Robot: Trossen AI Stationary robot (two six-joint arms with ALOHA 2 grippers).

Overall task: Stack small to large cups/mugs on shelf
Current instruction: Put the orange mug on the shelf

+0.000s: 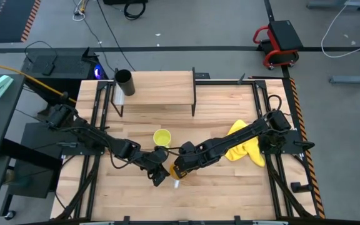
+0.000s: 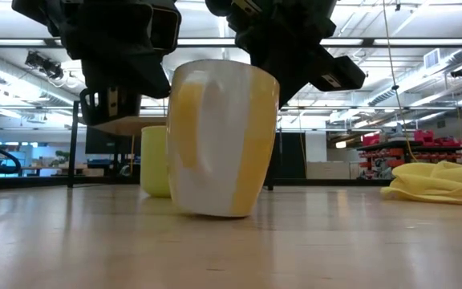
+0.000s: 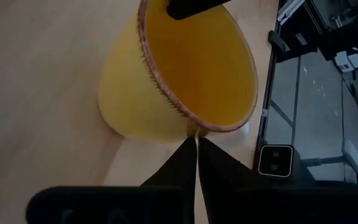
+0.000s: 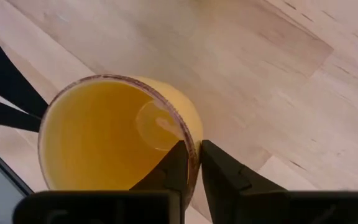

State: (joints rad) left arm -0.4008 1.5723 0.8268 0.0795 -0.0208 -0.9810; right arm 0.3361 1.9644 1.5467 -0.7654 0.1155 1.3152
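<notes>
At the near middle of the surface (image 1: 230, 194), the orange cup (image 2: 219, 136) stands slightly tilted, with only the right hand pinching its rim: the left hand (image 3: 196, 142) is closed on nothing, just outside the thin wall; I think only one should hold it for a level lift. Farther back the yellow-green cup (image 1: 162, 137) waits; beyond it the black cup (image 1: 124, 81) already stands on the shelf (image 1: 161, 87).

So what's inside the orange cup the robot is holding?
Nothing shows inside the orange cup: just its bare orange wall and round bottom. Only the right gripper pinches its rim, one jaw dipping inside, hiding a little wall.
</notes>
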